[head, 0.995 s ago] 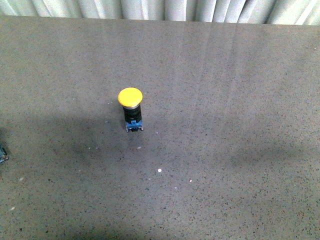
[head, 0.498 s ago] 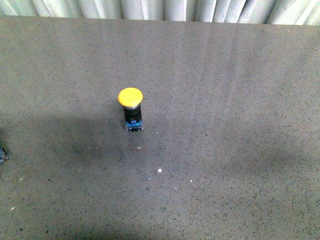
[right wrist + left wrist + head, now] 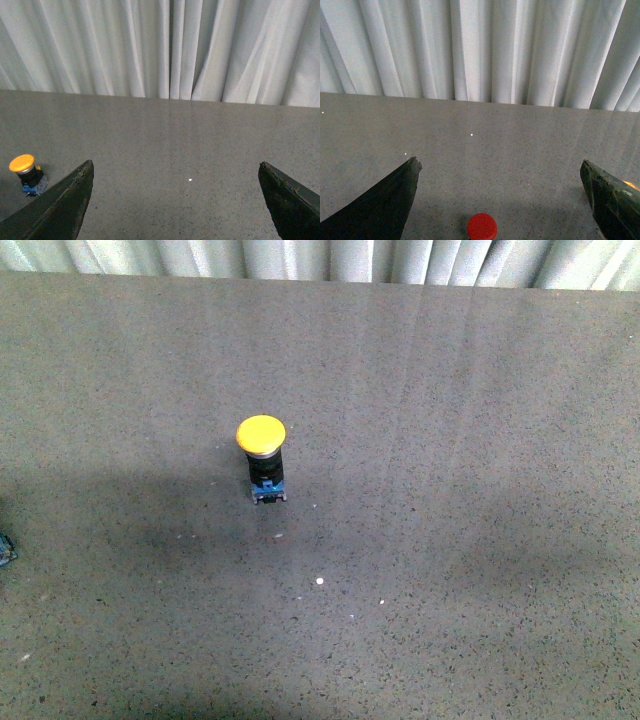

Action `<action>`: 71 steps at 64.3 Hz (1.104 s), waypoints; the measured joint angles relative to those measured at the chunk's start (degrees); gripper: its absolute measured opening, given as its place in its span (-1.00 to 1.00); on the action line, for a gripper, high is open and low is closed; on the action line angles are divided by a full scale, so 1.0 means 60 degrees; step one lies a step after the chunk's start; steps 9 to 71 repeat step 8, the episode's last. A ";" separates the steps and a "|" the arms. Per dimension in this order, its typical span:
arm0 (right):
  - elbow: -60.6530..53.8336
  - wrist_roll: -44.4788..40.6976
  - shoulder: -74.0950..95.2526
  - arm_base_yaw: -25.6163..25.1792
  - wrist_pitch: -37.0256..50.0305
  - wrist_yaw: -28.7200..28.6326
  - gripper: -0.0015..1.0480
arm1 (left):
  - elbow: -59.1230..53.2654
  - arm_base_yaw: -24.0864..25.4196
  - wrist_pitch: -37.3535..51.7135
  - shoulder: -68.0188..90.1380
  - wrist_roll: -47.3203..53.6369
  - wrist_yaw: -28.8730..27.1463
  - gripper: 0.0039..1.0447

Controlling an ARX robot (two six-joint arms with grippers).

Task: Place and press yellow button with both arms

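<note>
The yellow button (image 3: 261, 458) stands upright on the grey table, left of centre, with its yellow cap up, black body and small blue base. It also shows at the side of the right wrist view as the yellow button (image 3: 26, 172), well outside the jaws. My right gripper (image 3: 175, 166) is open over bare table. My left gripper (image 3: 498, 164) is open too, with a red round cap (image 3: 481, 226) low between its fingers. Neither arm shows in the front view.
The grey speckled table (image 3: 450, 440) ends at a white pleated curtain (image 3: 320, 258) along the far edge. A small blue-grey thing (image 3: 5, 549) is cut off by the left edge of the front view. A few white specks lie near the front.
The yellow button has not moved. The soft shadows on the table have shifted slightly, and the small thing at the left edge sits a touch lower.
</note>
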 joint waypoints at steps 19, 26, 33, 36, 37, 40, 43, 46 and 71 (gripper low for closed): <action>0.0000 0.0000 0.0000 0.0000 0.0000 0.0004 0.82 | 0.0000 0.0000 0.0000 0.0000 0.0000 0.0000 0.83; 0.0000 0.0000 0.0000 0.0000 0.0000 0.0004 0.82 | 0.0000 0.0000 0.0000 0.0000 0.0000 0.0000 0.83; 0.0000 0.0000 0.0000 0.0000 0.0000 0.0004 0.82 | 0.0000 0.0000 0.0000 0.0000 0.0000 0.0000 0.83; 0.0000 0.0000 0.0000 0.0000 0.0000 0.0004 0.82 | 0.0000 0.0000 0.0000 0.0000 0.0000 0.0000 0.83; 0.0000 0.0000 0.0000 0.0000 0.0000 0.0004 0.82 | 0.0000 0.0000 0.0000 0.0000 0.0000 0.0000 0.83; 0.0000 0.0000 0.0000 0.0000 0.0000 0.0004 0.82 | 0.0000 0.0000 0.0000 0.0000 0.0000 0.0000 0.83; 0.0000 0.0000 0.0000 0.0000 0.0000 0.0004 0.82 | 0.0000 0.0000 0.0000 0.0000 0.0000 0.0000 0.83; 0.0000 0.0000 0.0000 0.0000 0.0000 0.0004 0.82 | 0.0000 0.0000 0.0000 0.0000 0.0000 0.0000 0.83; 0.0000 0.0000 0.0000 0.0000 0.0000 0.0004 0.82 | 0.0000 0.0000 0.0000 0.0000 0.0000 0.0000 0.83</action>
